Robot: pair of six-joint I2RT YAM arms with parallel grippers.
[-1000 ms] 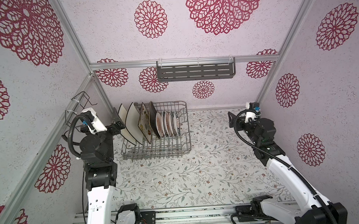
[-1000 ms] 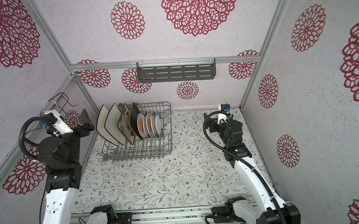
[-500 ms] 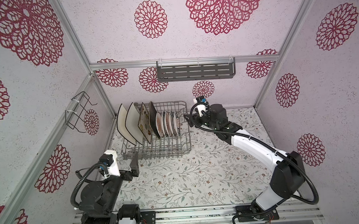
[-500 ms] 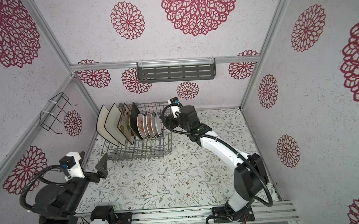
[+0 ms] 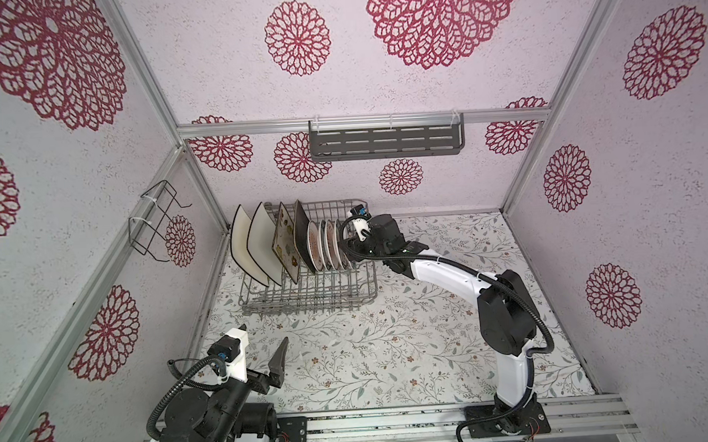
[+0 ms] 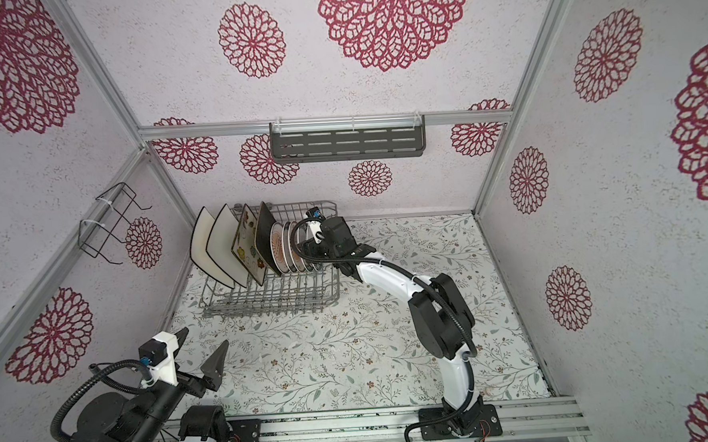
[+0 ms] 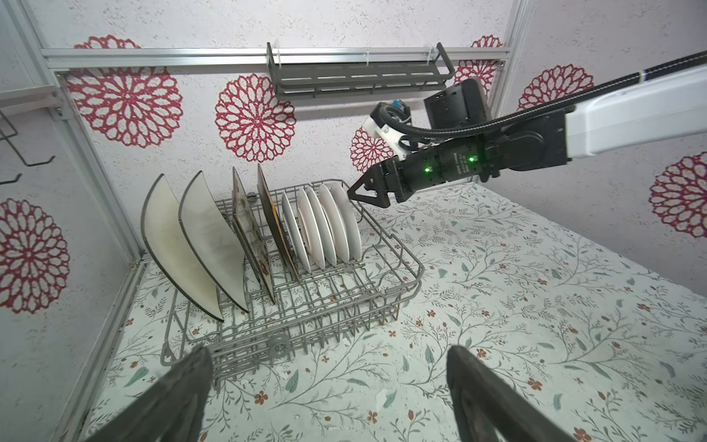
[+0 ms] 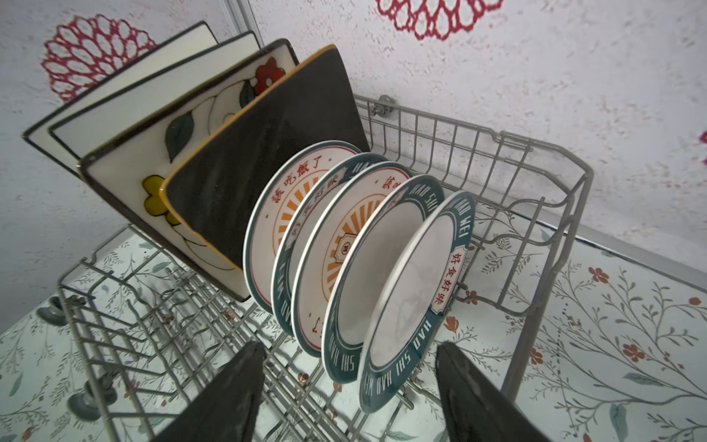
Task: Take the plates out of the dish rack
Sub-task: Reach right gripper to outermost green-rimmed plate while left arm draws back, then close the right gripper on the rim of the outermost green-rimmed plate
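Right fingers (image 8: 229,390) apart, nine plates (image 8: 405,306), one rack (image 5: 306,303)

dish rack (image 5: 307,304) sitting back-left on table (image 5: 392,353) | square plates (image 5: 262,247) standing in its left part, round plates (image 5: 324,245) standing just right of them | right gripper (image 7: 357,191) hovering beside rightmost round plate | left gripper (image 6: 205,336) hanging front-left, well apart

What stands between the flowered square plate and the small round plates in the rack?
Only the dark square plate, on edge in the dish rack; the right wrist view shows it best.
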